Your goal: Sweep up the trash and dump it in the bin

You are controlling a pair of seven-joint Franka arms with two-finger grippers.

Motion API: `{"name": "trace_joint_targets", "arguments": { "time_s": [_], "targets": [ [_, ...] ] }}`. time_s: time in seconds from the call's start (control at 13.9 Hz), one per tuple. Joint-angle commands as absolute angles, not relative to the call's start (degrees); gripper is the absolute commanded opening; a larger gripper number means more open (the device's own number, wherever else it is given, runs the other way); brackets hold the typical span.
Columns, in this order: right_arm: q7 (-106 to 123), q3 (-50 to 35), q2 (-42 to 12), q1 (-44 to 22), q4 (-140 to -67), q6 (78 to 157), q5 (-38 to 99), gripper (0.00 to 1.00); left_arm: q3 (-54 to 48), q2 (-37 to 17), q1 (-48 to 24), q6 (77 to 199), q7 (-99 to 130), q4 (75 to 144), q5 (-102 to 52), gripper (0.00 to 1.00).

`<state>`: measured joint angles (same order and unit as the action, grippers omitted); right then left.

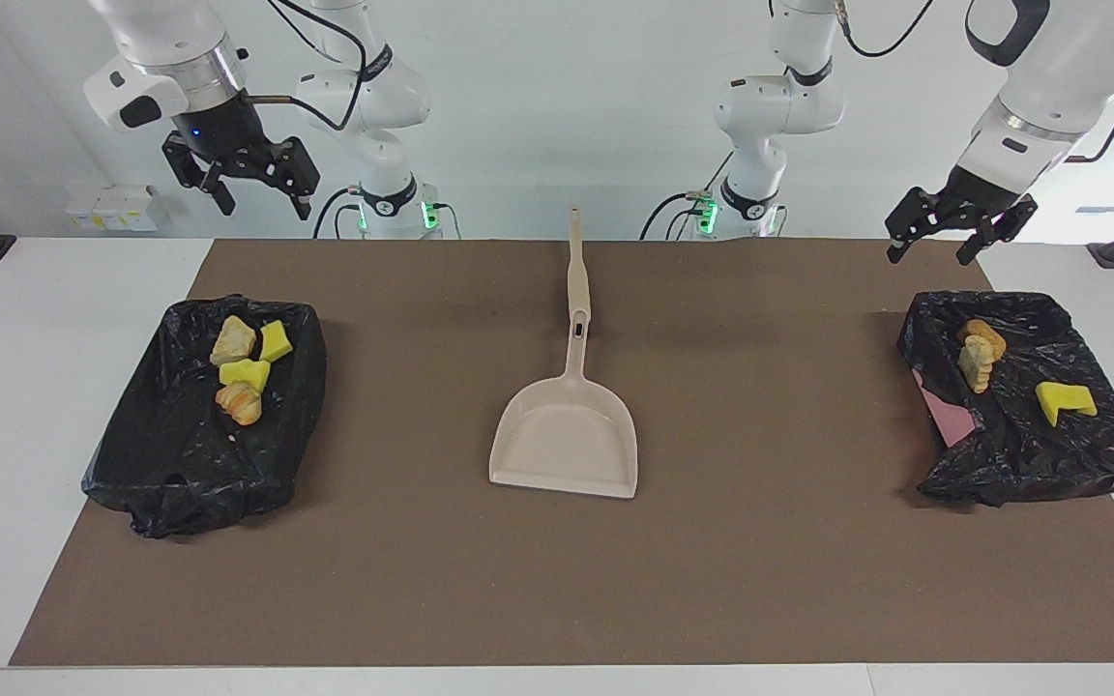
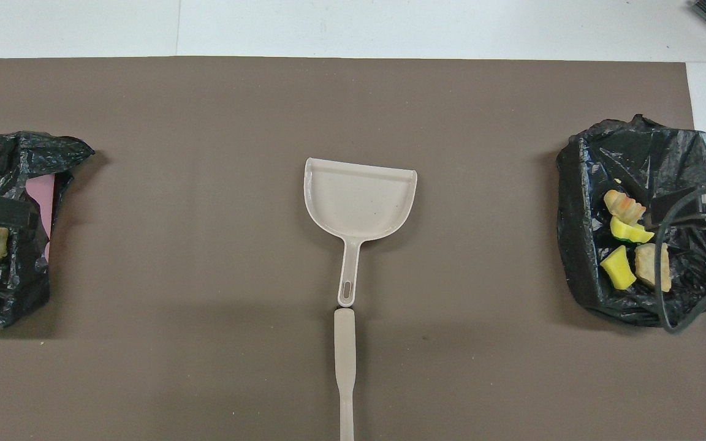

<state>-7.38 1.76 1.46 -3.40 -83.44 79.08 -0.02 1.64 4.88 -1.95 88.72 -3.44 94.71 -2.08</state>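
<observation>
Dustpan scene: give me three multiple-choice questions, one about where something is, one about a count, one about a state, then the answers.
1. Where does the dustpan lie?
A. In a bin
B. On the mat between the two bins
C. In a gripper

2. How many trash lumps sit in the bin at the right arm's end?
A. One
B. Four
C. Seven

3. What is the left gripper doing?
A. Holding the brush
B. Gripping the dustpan
C. Open, holding nothing, raised over the table by the bin at the left arm's end

Answers:
1 B: it lies flat mid-mat, with a bin toward each end.
2 B: two yellow, one beige and one orange-tinged piece show there.
3 C: its fingers are apart with nothing between them, and the brush lies on the mat.
</observation>
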Motion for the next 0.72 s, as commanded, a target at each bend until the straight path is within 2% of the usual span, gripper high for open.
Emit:
{"name": "trace_joint_targets", "arguments": {
  "time_s": [0.0, 0.29, 0.65],
  "targets": [
    [-7.3, 1.5, 2.6, -3.3, -84.9, 79.6, -1.1, 1.00, 1.7, 5.4, -1.7, 84.5, -3.1, 92.7, -1.2, 1.00],
    [-7.2, 1.6, 2.5, -3.3, -84.9, 79.6, -1.1, 1.00, 1.4, 4.9, -1.9, 83.5, -3.9, 90.7, 1.0, 1.00],
    [-7.0, 1.6, 2.6, -3.3, -84.9, 79.2, -1.1, 1.00, 1.3, 5.1, -2.4, 87.7, -3.8, 92.8, 2.3, 1.00]
  ]
}}
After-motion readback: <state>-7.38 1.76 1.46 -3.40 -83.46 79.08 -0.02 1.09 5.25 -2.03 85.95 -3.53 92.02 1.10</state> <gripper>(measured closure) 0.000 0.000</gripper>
